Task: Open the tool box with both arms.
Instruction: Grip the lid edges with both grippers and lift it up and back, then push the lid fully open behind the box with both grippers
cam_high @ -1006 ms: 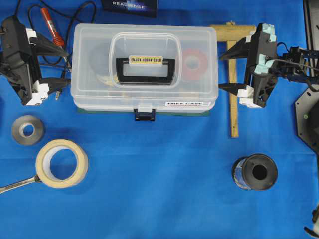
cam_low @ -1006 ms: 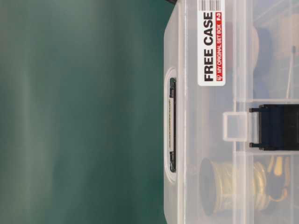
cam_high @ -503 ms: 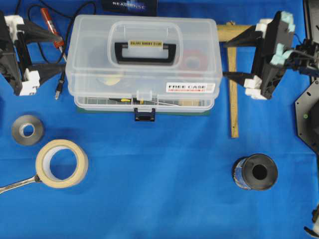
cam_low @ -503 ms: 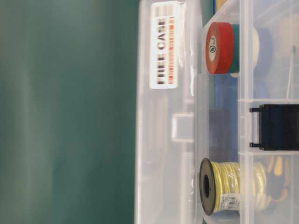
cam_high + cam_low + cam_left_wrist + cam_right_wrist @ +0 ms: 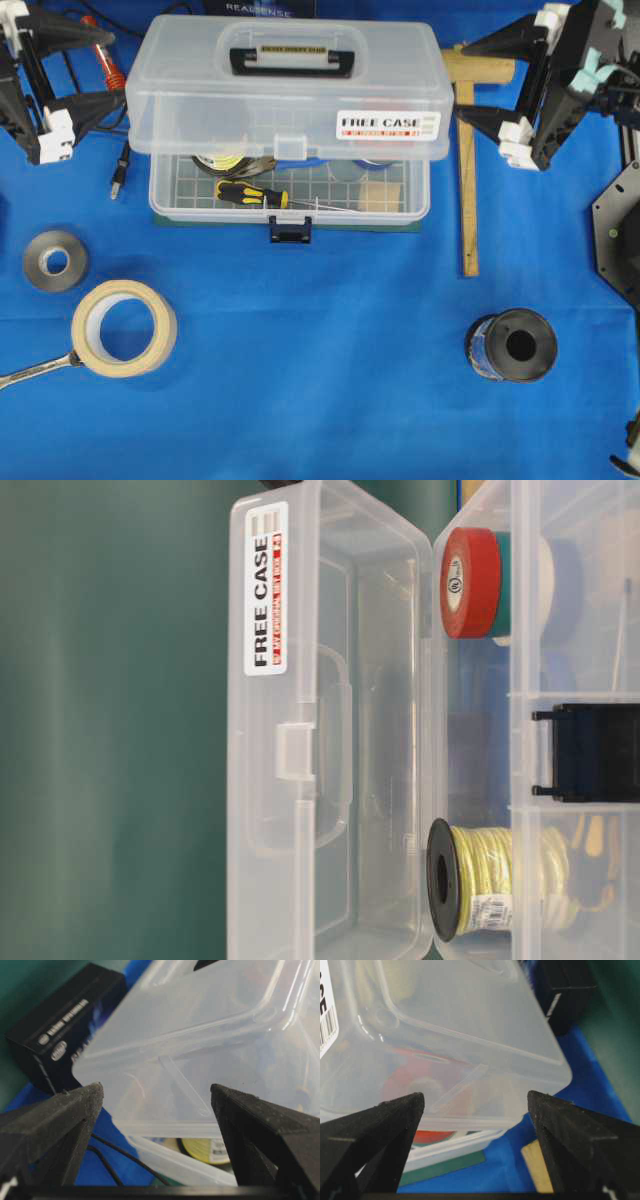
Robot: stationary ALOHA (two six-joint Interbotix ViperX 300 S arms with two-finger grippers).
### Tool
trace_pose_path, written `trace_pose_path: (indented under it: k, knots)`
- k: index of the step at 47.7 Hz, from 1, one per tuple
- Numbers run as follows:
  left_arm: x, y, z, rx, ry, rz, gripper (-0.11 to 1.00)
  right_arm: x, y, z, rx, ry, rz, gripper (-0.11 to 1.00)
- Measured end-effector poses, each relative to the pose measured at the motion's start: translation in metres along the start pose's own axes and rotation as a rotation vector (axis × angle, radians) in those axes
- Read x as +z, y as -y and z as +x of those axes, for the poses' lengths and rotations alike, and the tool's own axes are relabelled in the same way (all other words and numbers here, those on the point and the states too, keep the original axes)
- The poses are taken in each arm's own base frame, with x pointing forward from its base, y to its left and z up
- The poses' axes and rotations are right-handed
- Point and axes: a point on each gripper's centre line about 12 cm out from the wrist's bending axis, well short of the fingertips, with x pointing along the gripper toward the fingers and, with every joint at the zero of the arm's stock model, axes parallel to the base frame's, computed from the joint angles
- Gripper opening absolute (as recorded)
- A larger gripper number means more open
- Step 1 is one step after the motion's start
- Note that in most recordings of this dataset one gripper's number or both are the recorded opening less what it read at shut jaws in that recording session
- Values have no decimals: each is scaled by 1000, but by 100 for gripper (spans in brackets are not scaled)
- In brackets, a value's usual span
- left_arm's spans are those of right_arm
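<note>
The tool box (image 5: 290, 195) stands at the back middle on its green base. Its clear lid (image 5: 290, 90) is raised and tilted back, with the black handle (image 5: 290, 55) and the "FREE CASE" sticker (image 5: 388, 124) on it. The dark blue latch (image 5: 290, 232) hangs free. A screwdriver (image 5: 250, 193) lies in the tray. My left gripper (image 5: 118, 68) is open at the lid's left end, and my right gripper (image 5: 460, 82) is open at its right end. In the left wrist view (image 5: 156, 1091) and the right wrist view (image 5: 476, 1097) the lid's edge lies between wide jaws. I cannot tell if the fingers touch it.
A masking tape roll (image 5: 123, 327), a grey roll (image 5: 55, 262) and a wrench (image 5: 30, 373) lie front left. A black spool (image 5: 512, 345) stands front right. A wooden mallet (image 5: 467, 170) lies right of the box. A red-handled tool (image 5: 105, 55) with cable lies by the left gripper.
The lid has swung up and back from shut, baring the tray. Both grippers have moved toward the far side along with the lid's ends and stayed open.
</note>
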Motion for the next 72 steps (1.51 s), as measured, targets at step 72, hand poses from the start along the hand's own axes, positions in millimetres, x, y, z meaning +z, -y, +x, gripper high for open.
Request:
trace_pose_path:
  k: [72]
  knots:
    - [12,-94,52,311,0,-49,88,19,97,45,-282,-14,130,85]
